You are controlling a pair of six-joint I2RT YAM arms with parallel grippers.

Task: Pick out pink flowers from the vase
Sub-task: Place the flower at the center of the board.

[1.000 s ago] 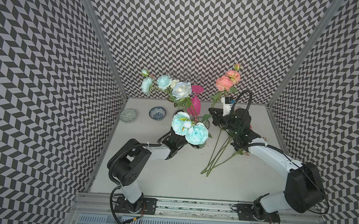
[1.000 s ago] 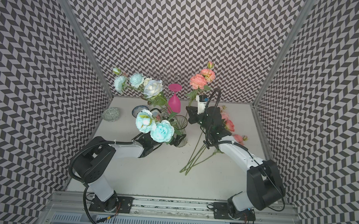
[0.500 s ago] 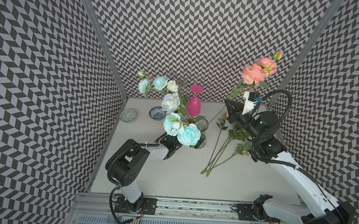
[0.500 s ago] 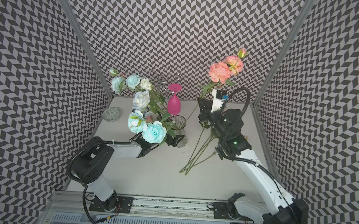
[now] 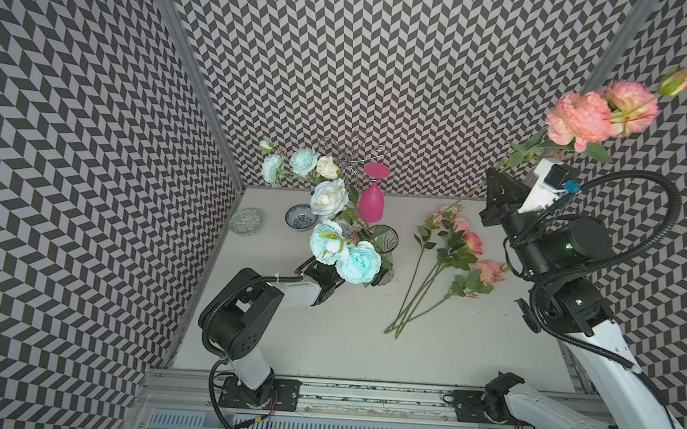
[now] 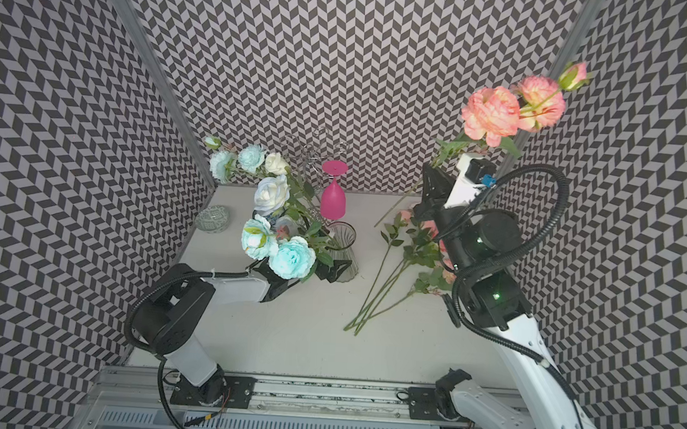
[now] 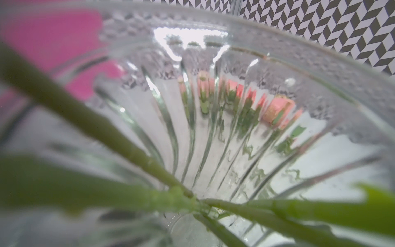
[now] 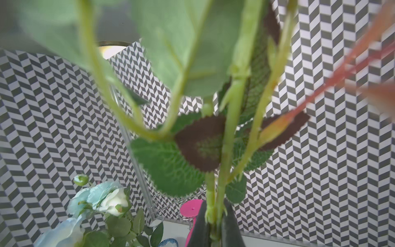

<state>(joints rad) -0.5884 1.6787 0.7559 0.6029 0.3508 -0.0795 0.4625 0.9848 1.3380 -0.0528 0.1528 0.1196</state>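
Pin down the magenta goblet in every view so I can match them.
In a top view: magenta goblet by the chevron wall, behind the vase.
In a top view: goblet likewise behind the vase.
Left wrist: goblet is a blurred pink patch beyond the vase.
Right wrist: goblet beside the right end effector, which grips a pink flower.
Shared landmark: the chevron wall, in all four.

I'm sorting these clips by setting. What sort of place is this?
Probably a robot test cell, not a home: chevron-patterned walls box in a white table, and a left arm and right arm are mounted on a metal rail along its front.
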